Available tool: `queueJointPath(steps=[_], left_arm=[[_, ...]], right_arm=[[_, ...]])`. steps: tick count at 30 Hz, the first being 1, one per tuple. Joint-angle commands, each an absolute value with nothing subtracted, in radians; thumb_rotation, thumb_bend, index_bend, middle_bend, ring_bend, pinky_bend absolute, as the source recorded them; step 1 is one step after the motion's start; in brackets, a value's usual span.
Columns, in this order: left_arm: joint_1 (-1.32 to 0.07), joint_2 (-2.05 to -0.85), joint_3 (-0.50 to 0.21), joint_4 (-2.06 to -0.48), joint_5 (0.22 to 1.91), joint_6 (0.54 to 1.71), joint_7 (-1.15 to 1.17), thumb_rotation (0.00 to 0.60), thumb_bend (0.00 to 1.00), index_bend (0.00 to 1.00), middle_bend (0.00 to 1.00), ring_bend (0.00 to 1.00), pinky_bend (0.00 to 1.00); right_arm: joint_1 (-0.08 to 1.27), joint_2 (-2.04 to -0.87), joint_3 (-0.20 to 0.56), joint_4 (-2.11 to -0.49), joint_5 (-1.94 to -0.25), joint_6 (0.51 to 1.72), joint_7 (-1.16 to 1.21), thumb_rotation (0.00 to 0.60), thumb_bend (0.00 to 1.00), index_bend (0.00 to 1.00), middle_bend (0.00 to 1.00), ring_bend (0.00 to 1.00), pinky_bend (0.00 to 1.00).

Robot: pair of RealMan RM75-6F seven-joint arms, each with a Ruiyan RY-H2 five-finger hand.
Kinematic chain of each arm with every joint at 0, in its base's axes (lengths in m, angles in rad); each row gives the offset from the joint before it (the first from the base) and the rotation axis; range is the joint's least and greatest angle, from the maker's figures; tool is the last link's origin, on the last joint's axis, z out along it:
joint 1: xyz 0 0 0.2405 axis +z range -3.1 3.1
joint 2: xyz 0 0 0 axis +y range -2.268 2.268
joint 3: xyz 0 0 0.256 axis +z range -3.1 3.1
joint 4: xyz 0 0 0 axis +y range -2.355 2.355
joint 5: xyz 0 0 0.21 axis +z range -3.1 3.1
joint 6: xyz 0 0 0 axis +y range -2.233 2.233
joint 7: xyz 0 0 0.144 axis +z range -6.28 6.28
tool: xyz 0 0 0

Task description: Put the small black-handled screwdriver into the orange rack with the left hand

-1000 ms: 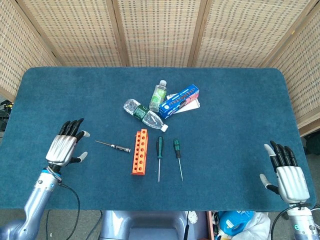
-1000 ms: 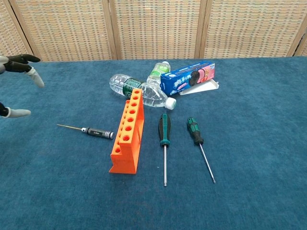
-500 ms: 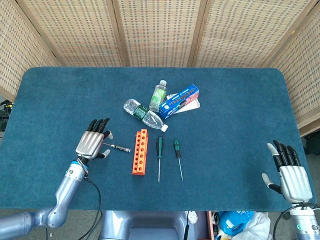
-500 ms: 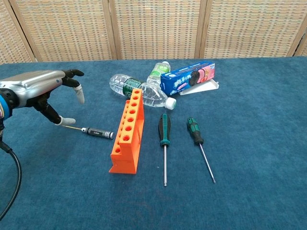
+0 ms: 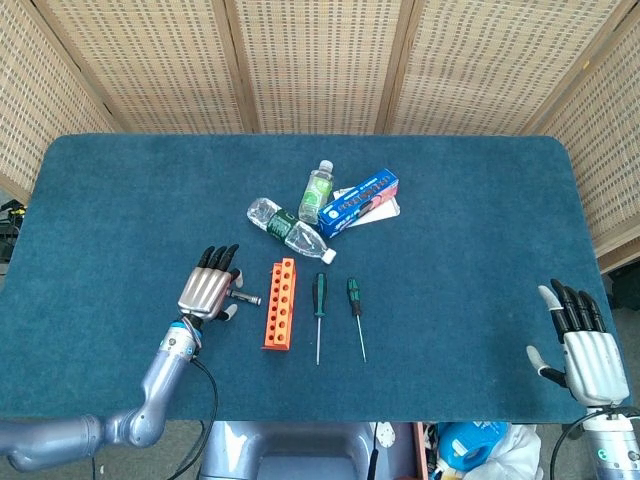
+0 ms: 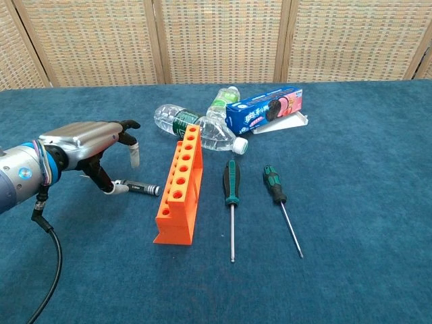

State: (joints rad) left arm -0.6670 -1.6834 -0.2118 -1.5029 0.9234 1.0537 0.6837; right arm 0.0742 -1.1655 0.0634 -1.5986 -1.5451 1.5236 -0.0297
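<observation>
From above, the silver left hand (image 5: 208, 291) has swept in from the table's edge to hover, fingers spread and grasping nothing, over the small black-handled screwdriver (image 5: 243, 297) just left of the orange plastic rack (image 5: 280, 304), so pickup looks imminent; from chest height, only its slim dark handle (image 6: 140, 187) shows beside that rack (image 6: 179, 185), lying flat and ungripped, while the right hand (image 5: 584, 350) rests released far right
</observation>
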Motion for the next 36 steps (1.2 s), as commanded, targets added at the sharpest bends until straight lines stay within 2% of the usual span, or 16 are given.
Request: queueJointPath(steps=[1, 28, 36], left_arm=[[-0.686, -1.709, -0.208, -1.477, 0.900, 1.049, 0.704, 0.600, 0.26, 0.45, 0.00, 0.00, 0.00], [-0.775, -1.812, -0.218, -1.383, 0.772, 1.056, 0.771, 0.600, 0.28, 0.48, 0.00, 0.00, 0.00], [-0.786, -1.831, -0.216, -1.358, 0.769, 1.057, 0.762, 0.600, 0.30, 0.56, 0.00, 0.00, 0.00]], right_arm=[[0.074, -1.164, 0.064, -1.598, -1.543, 1.524, -0.025, 0.600, 0.28, 0.00, 0.00, 0.00, 0.00], [0.071, -1.155, 0.063, -1.596, -1.547, 1.526, 0.010, 0.600, 0.28, 0.00, 0.00, 0.00, 0.00], [0.070, -1.153, 0.064, -1.597, -1.548, 1.528, 0.012, 0.600, 0.28, 0.00, 0.00, 0.00, 0.00]])
